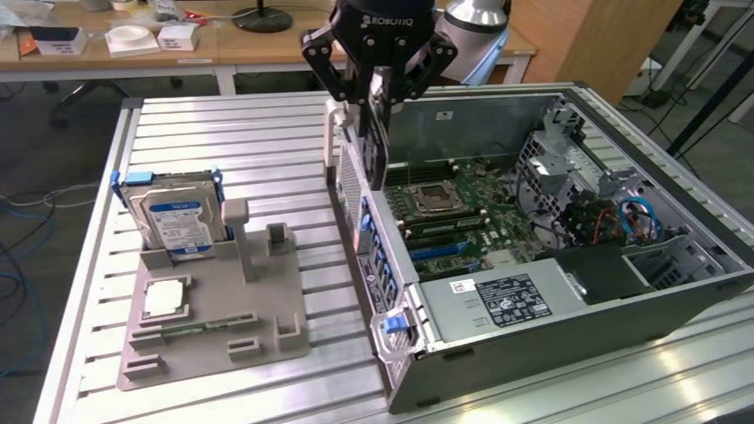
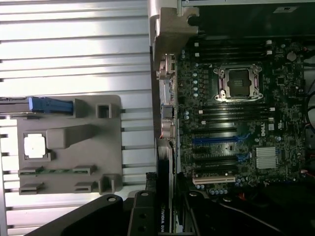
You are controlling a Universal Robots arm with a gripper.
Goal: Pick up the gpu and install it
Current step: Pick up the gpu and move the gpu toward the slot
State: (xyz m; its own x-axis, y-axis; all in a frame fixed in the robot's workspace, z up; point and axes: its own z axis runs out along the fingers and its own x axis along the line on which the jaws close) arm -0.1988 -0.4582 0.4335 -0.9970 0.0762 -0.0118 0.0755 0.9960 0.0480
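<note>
The gpu (image 1: 373,150) hangs edge-on as a thin dark card from my gripper (image 1: 380,84), which is shut on its top edge. It sits above the open computer case (image 1: 554,340), right over the case's rear wall, beside the motherboard (image 1: 460,212). In the wrist view the gpu (image 2: 165,179) runs as a narrow slab between my fingers (image 2: 142,219), along the edge of the motherboard (image 2: 236,123) and close to its blue expansion slot (image 2: 211,140).
On the exterior view's left, a grey fixture tray (image 1: 212,349) holds an upright hard drive (image 1: 177,221), a square silver CPU chip (image 1: 165,300) and a memory stick (image 1: 194,329). The slatted metal table (image 1: 236,141) surrounds them. A wooden desk (image 1: 236,49) stands behind.
</note>
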